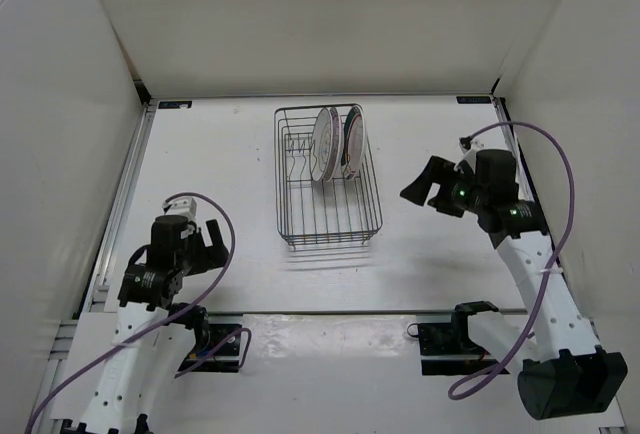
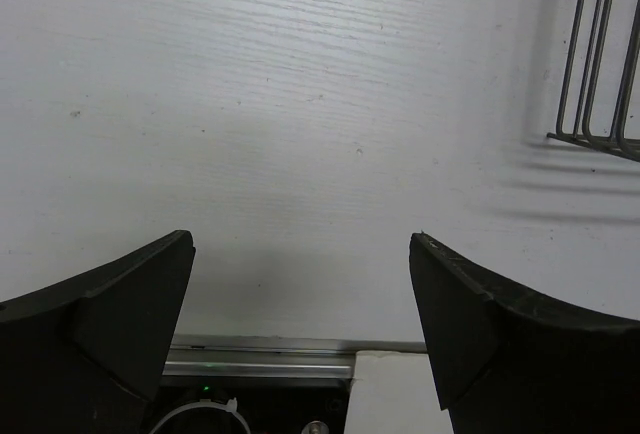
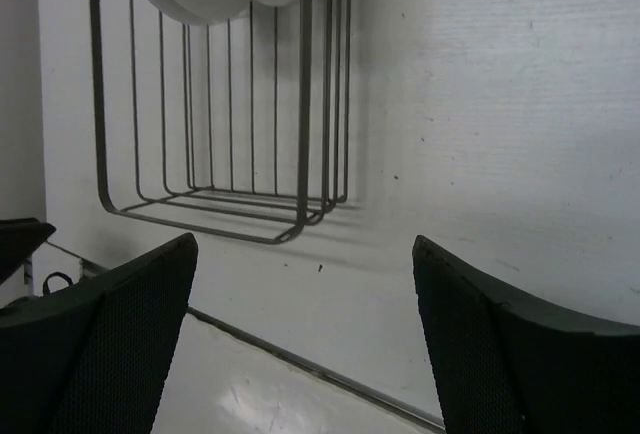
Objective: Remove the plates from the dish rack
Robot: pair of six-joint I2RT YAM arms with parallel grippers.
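Left gripper [image 2: 300,244] & right gripper [image 3: 305,244] — both w/ jaws wide apart, holding nothing. Plates [image 1: 333,142] stand on edge at far end of dish rack [image 1: 330,239], mid table [image 1: 220,154], btwn the arms.

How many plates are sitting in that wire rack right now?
At least 3. All stand on edge at the far end of the dish rack: two white plates on the left, a plate with coloured rim rings beside them. Another could hide between them.
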